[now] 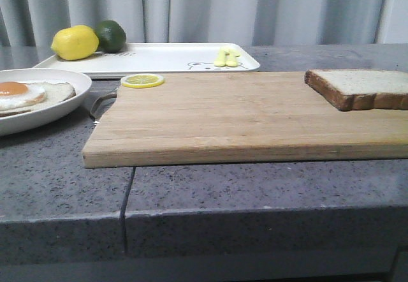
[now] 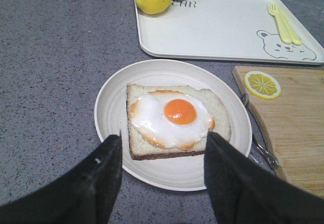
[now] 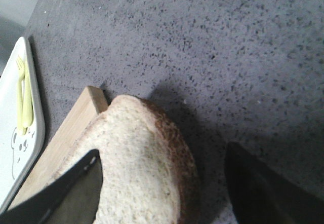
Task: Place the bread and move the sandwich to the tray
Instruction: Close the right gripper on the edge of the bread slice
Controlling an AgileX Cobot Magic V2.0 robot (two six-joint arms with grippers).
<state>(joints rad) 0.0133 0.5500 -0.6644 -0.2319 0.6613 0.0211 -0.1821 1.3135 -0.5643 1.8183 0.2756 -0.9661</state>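
The bread point(image 1: 360, 87), a pale slice with a dark brown crust, lies on the right end of the wooden cutting board point(image 1: 236, 116). In the right wrist view my right gripper point(image 3: 162, 176) is open, one finger over the bread point(image 3: 142, 168), the other beyond its crust over the counter. The open sandwich, a fried egg point(image 2: 174, 115) on a paler slice, sits in a round white plate point(image 2: 109, 112), also at the far left of the front view point(image 1: 60, 97). My left gripper point(image 2: 163, 145) is open and empty above the plate's near rim. The white tray point(image 1: 172, 57) stands behind.
A lemon point(image 1: 74, 42) and a lime point(image 1: 111, 34) sit on the tray's left end, with a yellow fork and knife point(image 1: 227, 57) by the bear drawing. A lemon slice point(image 1: 142, 80) lies on the board's far left corner. The board's metal handle point(image 2: 260, 150) is beside the plate.
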